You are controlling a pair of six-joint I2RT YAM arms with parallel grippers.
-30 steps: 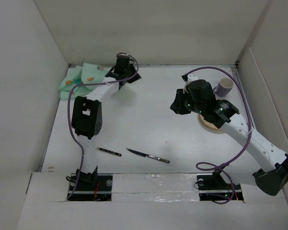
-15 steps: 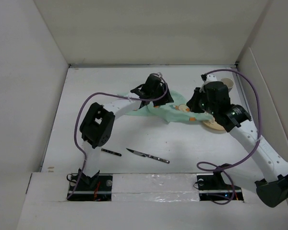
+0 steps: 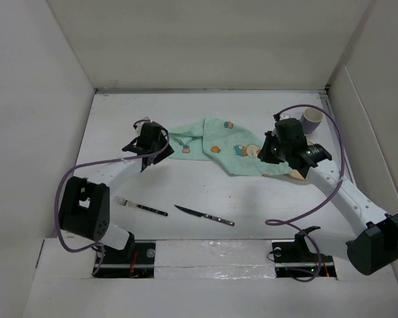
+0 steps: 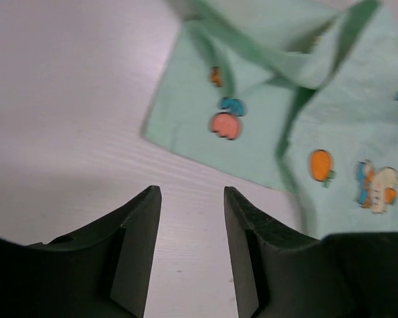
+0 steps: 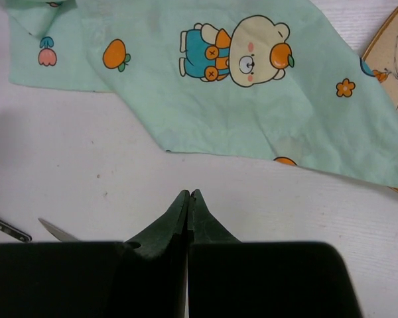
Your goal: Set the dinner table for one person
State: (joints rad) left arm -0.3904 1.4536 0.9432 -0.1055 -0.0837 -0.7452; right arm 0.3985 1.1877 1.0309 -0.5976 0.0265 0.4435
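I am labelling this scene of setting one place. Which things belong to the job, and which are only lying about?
Belong to the job: placemat, plate, mug, fork, knife, dinner table.
Only lying about: purple cables, white wall panels.

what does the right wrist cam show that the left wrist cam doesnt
Only the right wrist view: the right gripper, shut on nothing; the plate, its rim partly under the placemat; the knife, just its blade tip. Only the left wrist view: the left gripper, jaws apart above the bare dinner table. Both: the mint-green cartoon-printed placemat, rumpled, on the white tabletop.
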